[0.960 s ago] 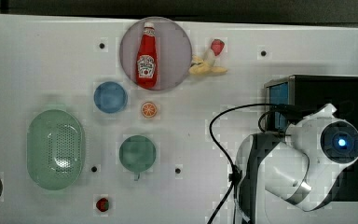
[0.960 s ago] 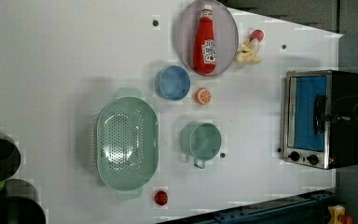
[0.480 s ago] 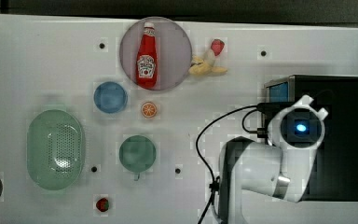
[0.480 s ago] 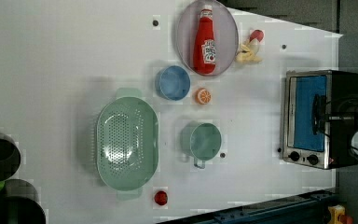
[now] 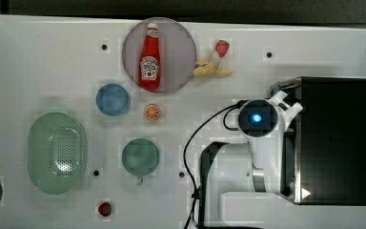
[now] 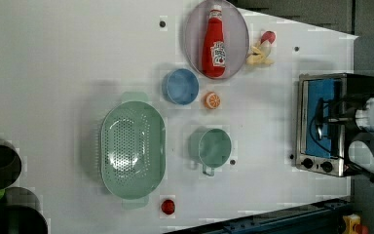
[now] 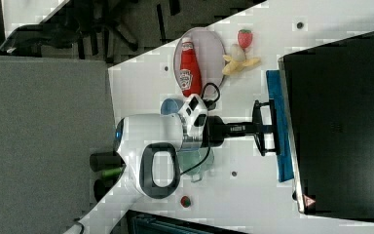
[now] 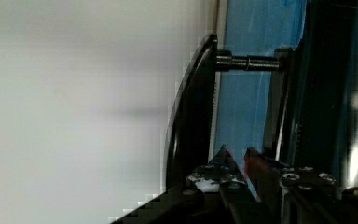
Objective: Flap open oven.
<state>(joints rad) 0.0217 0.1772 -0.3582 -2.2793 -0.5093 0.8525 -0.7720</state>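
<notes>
The oven (image 5: 333, 143) stands at the top view's right, with a black top and a blue glass door (image 6: 316, 87) facing the table's middle. My arm's wrist (image 5: 257, 118) hangs just in front of the door. My gripper (image 7: 265, 127) points down at the black bar handle (image 8: 191, 116). In the wrist view both fingertips (image 8: 223, 161) sit on the glass side of the handle, a little apart, nothing between them. How far the door stands open, if at all, I cannot tell.
A plate (image 5: 181, 33) with a ketchup bottle (image 5: 150, 55) lies at the top view's upper middle, a banana (image 5: 212, 69) beside it. A blue bowl (image 5: 113, 99), orange slice (image 5: 152, 112), green cup (image 5: 140, 156) and green colander (image 5: 57, 152) lie further left.
My arm has moved from above the oven's top toward the top view's left and now hangs in front of the door at the handle.
</notes>
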